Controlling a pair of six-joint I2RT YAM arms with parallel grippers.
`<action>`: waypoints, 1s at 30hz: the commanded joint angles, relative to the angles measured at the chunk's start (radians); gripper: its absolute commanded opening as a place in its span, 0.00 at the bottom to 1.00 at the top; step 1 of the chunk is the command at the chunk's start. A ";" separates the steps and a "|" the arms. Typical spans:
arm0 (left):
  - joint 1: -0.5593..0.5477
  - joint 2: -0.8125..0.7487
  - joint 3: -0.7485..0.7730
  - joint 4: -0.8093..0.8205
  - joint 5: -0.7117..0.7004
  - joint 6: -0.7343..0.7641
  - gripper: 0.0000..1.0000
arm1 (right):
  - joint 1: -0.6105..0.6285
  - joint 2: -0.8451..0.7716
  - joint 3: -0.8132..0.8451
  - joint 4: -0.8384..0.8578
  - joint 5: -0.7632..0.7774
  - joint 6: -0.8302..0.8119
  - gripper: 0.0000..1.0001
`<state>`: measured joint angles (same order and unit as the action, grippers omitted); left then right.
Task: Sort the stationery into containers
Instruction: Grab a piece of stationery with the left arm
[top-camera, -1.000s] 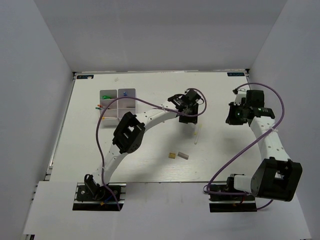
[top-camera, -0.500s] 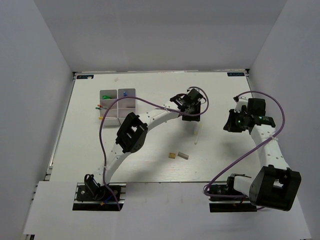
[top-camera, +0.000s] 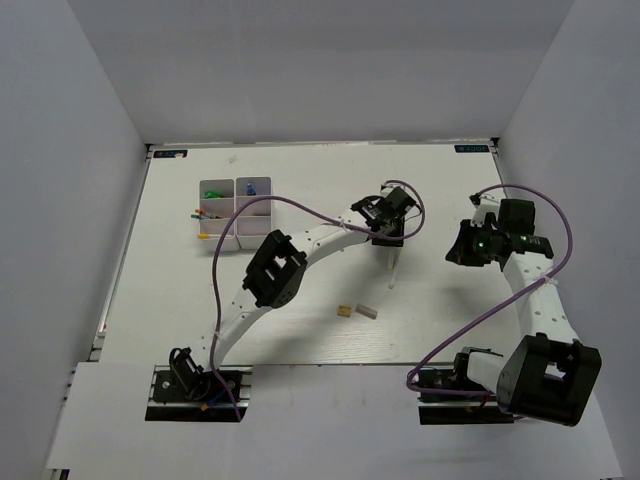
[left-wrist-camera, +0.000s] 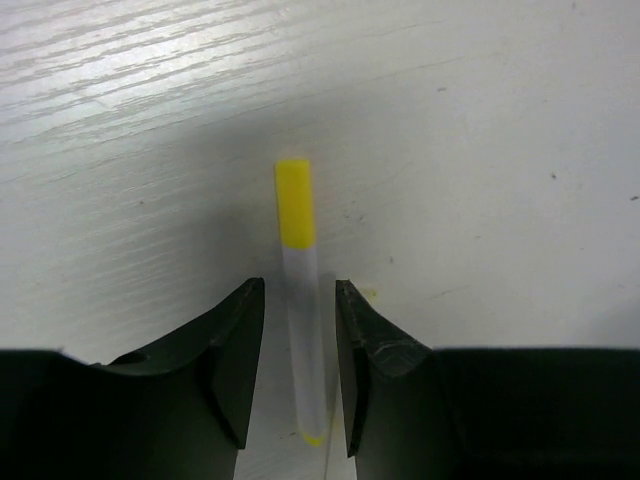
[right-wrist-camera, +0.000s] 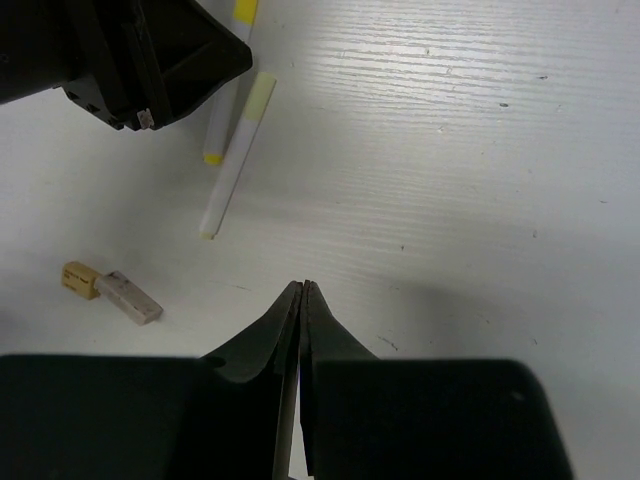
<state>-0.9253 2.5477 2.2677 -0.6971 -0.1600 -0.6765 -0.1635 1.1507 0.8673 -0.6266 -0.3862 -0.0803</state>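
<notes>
Lying on the table (left-wrist-camera: 500, 150) right of centre, a thin white stick (left-wrist-camera: 302, 300) with a yellow end sits between the narrowly parted left fingers (left-wrist-camera: 232, 350); the right fingers (right-wrist-camera: 268, 342) are pressed together.

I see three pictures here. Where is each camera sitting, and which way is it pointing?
Top external: fixed above and behind, looking down on the table; the left arm and right arm show whole, bases at the bottom.
Left wrist: on the left arm, looking down at the tabletop; the left gripper straddles a yellow-tipped stick.
Right wrist: on the right arm, looking down; the shut right gripper fills the bottom.
Shared: right wrist and top views both show the tan eraser and grey eraser.
</notes>
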 joint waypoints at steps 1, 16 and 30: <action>-0.009 -0.004 0.033 -0.068 -0.088 0.018 0.44 | -0.013 -0.019 -0.014 0.019 -0.040 0.019 0.06; -0.038 0.005 -0.084 -0.225 -0.210 0.074 0.41 | -0.031 -0.012 -0.010 0.028 -0.062 0.033 0.07; -0.027 -0.224 -0.603 -0.137 -0.181 0.023 0.26 | -0.031 -0.009 -0.033 0.041 -0.111 0.028 0.33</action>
<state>-0.9577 2.2665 1.7760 -0.6918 -0.3904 -0.6613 -0.1898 1.1507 0.8524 -0.6174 -0.4625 -0.0517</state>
